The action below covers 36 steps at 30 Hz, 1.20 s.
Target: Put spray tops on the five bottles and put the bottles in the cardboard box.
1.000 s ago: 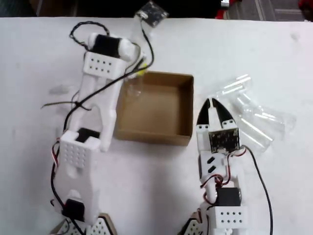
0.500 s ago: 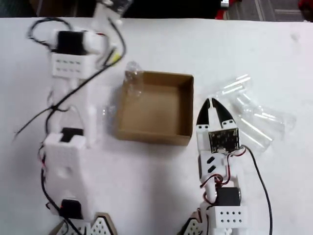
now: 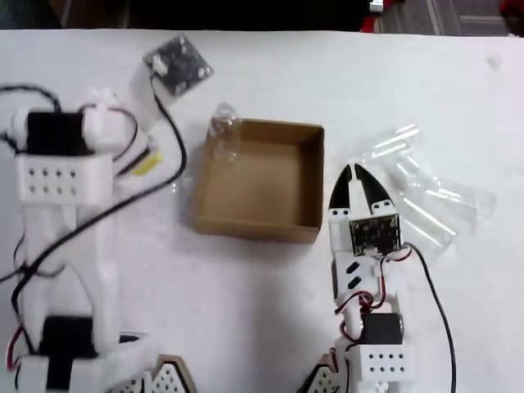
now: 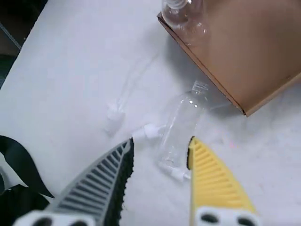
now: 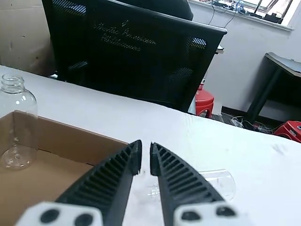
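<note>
1. Looking down from the high view, I am holding my left arm (image 3: 61, 213) on one side of the cardboard box (image 3: 255, 228), and my right gripper (image 3: 354, 169) is resting just beside the opposite side. An uncapped bottle (image 3: 223, 124) is standing in the box's far corner. A heap of clear bottles (image 3: 422, 196) is lying on the table (image 3: 246, 311) beyond my right gripper.
2. Through the left wrist view, I am hovering my left gripper (image 4: 160, 146), fingers spread wide and empty, over a lying bottle (image 4: 181, 125) just beside the box. A spray top (image 4: 114, 114) with a thin tube is lying near it. I am judging this to be the pick-up step before capping. The next move is calling for a straight descent around the lying bottle's body and a square squeeze, since it could roll.
3. Through the right wrist view, my right gripper is sitting with its fingers pressed nearly together, gripping nothing, at the box's near wall. The uncapped bottle is standing inside across from it.
</note>
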{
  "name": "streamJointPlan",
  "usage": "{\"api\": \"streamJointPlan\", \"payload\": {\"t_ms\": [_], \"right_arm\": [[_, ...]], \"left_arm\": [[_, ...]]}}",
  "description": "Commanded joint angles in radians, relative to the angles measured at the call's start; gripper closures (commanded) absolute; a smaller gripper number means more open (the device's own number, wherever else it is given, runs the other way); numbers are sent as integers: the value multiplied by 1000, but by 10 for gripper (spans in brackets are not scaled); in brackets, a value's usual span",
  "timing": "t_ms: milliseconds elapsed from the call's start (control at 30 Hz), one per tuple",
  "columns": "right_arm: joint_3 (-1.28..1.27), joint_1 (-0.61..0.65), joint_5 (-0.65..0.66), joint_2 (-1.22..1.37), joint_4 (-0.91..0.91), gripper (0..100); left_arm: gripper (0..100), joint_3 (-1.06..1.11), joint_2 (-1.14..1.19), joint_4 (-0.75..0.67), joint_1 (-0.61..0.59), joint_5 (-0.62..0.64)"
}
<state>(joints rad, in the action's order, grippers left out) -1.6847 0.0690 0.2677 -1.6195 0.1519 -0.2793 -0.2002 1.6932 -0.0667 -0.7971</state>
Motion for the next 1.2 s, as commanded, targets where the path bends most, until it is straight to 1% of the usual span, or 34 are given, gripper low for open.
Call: {"api": "streamJointPlan", "payload": {"t_ms": [0, 100, 267, 433, 500, 600, 700, 867, 1067, 1167], "right_arm": [[-11, 5, 2, 1, -27, 981], [-11, 5, 2, 1, -27, 981], [-11, 8, 2, 2, -25, 981], [-11, 10, 2, 4, -25, 981], [-11, 10, 2, 4, -25, 981], [-11, 10, 2, 4, -25, 981], [-11, 10, 2, 4, -25, 981], [-11, 10, 2, 4, -25, 981], [-11, 10, 2, 4, -25, 981], [-11, 10, 2, 4, -25, 981]], "left_arm": [[823, 273, -145, -173, -5, -68], [823, 379, -150, -233, -28, -97], [823, 479, -151, -262, -45, -141], [823, 519, -151, -287, 2, -147], [823, 557, -151, -336, 35, -146], [823, 634, -150, -456, 74, -146], [823, 680, -150, -543, 87, -150], [823, 692, -128, -592, 84, -155], [823, 681, 64, -684, 87, -229], [823, 635, 125, -690, 79, -224]]}}
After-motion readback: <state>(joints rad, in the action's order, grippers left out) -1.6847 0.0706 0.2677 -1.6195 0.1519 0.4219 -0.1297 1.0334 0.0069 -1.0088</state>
